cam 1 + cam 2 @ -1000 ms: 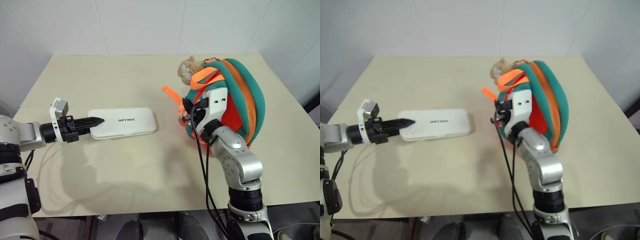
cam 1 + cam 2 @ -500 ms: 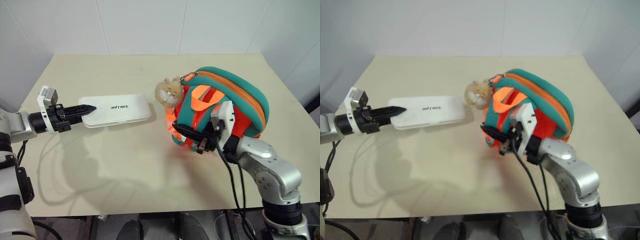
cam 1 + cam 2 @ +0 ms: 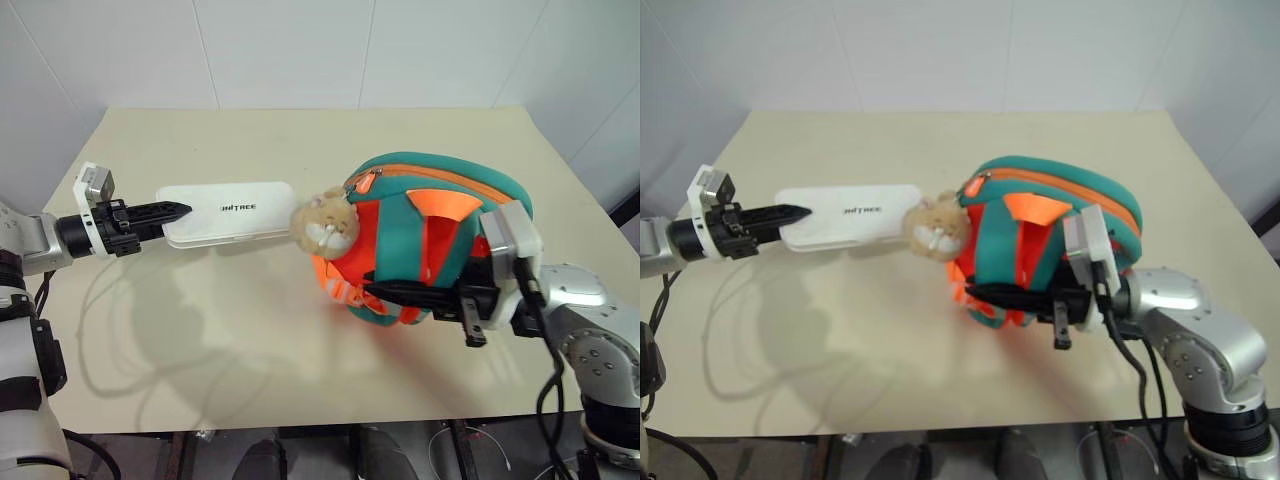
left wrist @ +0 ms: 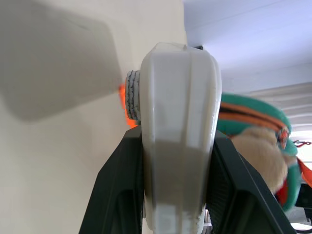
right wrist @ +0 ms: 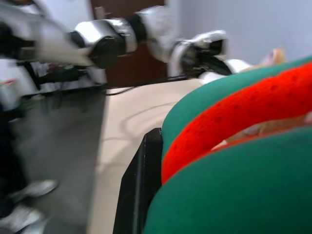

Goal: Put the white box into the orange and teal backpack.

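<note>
The left hand (image 3: 178,210) clamps one end of the flat, glossy white box (image 3: 232,212), held above the beige surface (image 3: 250,330). The right hand (image 3: 385,293) grips the rounded teal-and-orange backpack (image 3: 430,235), whose tan plush charm (image 3: 325,225) hangs close to the box's far end.

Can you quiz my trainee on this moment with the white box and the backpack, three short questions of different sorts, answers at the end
1. True or false: the white box lies flat on the table.
2. Which gripper grips the orange and teal backpack? A left, B right, C neither.
3. Fill in: the tan plush charm hangs on the side of the backpack that faces the ____.

Key:
1. False; the left gripper holds it by one end above the table, with its shadow below.
2. B; the right gripper is closed on a teal padded part of the backpack.
3. White box.
</note>
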Robot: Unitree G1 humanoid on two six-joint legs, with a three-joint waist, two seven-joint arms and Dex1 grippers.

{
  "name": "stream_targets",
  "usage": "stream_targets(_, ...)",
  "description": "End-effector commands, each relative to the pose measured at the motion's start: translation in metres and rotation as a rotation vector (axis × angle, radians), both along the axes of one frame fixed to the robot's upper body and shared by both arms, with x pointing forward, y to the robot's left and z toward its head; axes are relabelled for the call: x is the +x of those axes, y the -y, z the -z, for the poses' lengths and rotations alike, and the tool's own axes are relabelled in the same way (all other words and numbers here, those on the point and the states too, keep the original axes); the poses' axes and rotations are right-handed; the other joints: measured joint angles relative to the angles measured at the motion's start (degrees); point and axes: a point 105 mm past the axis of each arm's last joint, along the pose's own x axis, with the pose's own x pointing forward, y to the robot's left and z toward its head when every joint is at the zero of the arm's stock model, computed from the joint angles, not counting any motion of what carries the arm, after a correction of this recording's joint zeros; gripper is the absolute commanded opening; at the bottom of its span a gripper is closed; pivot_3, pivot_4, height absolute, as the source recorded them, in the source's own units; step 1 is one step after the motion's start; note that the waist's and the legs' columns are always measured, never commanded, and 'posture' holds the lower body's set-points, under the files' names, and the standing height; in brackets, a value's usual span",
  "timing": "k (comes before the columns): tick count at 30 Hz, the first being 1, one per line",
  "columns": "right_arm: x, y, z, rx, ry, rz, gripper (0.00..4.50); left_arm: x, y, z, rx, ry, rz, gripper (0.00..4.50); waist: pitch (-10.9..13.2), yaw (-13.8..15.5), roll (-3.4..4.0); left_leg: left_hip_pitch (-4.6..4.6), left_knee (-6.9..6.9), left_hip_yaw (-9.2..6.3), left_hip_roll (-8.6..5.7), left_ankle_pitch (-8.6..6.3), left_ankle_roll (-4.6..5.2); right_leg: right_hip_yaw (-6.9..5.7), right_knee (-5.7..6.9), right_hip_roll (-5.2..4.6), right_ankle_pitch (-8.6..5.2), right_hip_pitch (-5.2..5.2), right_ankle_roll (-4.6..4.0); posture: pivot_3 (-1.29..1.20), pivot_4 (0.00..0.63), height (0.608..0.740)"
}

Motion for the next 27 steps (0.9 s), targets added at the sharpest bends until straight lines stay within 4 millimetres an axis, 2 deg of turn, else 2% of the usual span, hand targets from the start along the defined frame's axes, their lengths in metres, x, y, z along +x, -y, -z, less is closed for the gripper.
stream_targets(1, -0.026, 0.006, -0.014, -0.018, 0.062, -0.143, 0.5, -0.003, -0.002, -0.02, -0.002, 0.071, 0.021, 1.24, 0.0, 0.0, -0.03, 0.0, 0.0, 0.0, 0.01, 0.0, 0.01, 0.0, -0.01, 0.01, 0.0, 0.01, 0.0, 0.0, 0.15, 0.74)
stream_targets(8, -0.026, 0.025, -0.012, -0.099, 0.041, -0.199, 0.5, -0.007, 0.004, -0.028, 0.043, 0.145, 0.097, 1.24, 0.0, 0.0, -0.07, -0.02, 0.08, 0.02, 0.0, -0.02, 0.03, 0.0, -0.01, 0.0, 0.0, 0.02, 0.0, 0.0, 0.15, 0.74)
stream_targets(16, -0.012, 0.033, -0.009, -0.118, 0.041, -0.181, 0.5, -0.034, 0.014, -0.057, 0.151, 0.635, 0.297, 1.24, 0.1, 0.0, -0.11, -0.01, 0.07, 0.02, 0.17, 0.0, 0.0, 0.05, -0.01, -0.12, 0.0, -0.01, 0.0, 0.0, 0.15, 0.74)
stream_targets(21, -0.009, 0.031, -0.01, -0.11, 0.042, -0.177, 0.5, -0.048, 0.013, -0.069, 0.151, 0.892, 0.312, 1.24, 0.1, 0.1, -0.11, -0.06, 0.15, 0.03, 0.24, -0.01, -0.01, 0.03, -0.04, -0.19, 0.0, 0.0, 0.01, 0.0, 0.15, 0.74)
stream_targets(27, -0.009, 0.032, -0.01, -0.1, 0.037, -0.179, 0.5, -0.062, 0.011, -0.074, 0.172, 1.057, 0.323, 1.24, 0.1, 0.2, -0.11, -0.03, 0.18, 0.03, 0.2, -0.01, 0.01, 0.02, 0.01, -0.2, 0.01, 0.03, 0.02, 0.0, 0.15, 0.74)
